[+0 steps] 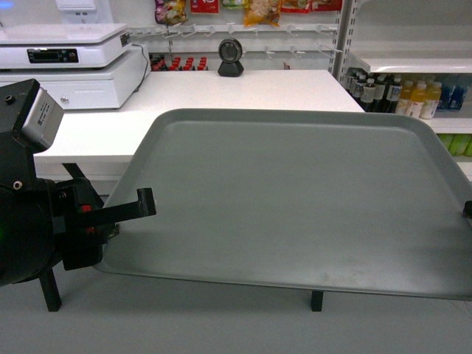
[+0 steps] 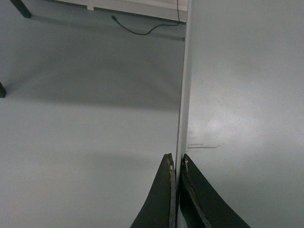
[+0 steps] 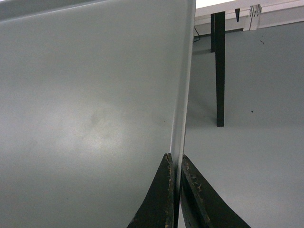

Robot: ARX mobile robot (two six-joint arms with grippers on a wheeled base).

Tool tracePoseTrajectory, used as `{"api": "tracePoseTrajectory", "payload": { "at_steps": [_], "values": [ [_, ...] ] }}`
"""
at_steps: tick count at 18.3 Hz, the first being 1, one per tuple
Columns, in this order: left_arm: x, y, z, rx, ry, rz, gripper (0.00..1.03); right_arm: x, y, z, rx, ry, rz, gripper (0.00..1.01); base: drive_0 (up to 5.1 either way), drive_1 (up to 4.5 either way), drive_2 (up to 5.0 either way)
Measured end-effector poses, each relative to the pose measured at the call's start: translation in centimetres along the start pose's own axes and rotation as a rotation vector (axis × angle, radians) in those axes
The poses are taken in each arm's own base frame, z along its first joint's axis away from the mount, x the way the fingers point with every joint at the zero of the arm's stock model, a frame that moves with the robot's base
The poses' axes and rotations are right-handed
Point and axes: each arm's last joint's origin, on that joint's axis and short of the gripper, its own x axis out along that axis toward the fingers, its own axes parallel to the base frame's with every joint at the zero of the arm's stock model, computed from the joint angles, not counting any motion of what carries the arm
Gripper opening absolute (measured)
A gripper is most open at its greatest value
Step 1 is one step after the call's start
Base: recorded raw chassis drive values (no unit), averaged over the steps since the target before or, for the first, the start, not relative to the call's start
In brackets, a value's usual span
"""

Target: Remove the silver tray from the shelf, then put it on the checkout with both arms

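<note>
The silver tray [image 1: 295, 199] is a large grey-green tray held level in the air over the grey floor. Its far rim lies in front of the near edge of the white checkout [image 1: 243, 92]. My left gripper [image 1: 140, 205] is shut on the tray's left rim. In the left wrist view the left gripper [image 2: 176, 159] pinches the thin rim, with the tray [image 2: 242, 95] to its right. My right gripper [image 1: 467, 209] barely shows at the tray's right edge. In the right wrist view the right gripper [image 3: 175, 159] clamps the rim of the tray [image 3: 90, 109].
A white cash register [image 1: 66, 63] and a black scanner [image 1: 231, 59] stand on the checkout. A white shelf [image 1: 413, 63] with drink bottles is at the back right. Black counter legs [image 1: 316, 300] [image 3: 219, 66] stand on the floor, and a cable [image 2: 142, 31] lies there.
</note>
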Motion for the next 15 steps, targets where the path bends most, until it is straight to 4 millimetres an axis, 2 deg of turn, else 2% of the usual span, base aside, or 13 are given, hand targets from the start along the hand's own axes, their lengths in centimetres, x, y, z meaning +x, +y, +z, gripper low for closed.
{"api": "tracePoseTrajectory", "payload": {
  "at_steps": [15],
  "values": [
    [0.02, 0.01, -0.05, 0.001, 0.005, 0.002, 0.02, 0.01, -0.02, -0.08, 0.002, 0.007, -0.002, 0.03, 0.1, 4.0, -3.9]
  ]
}}
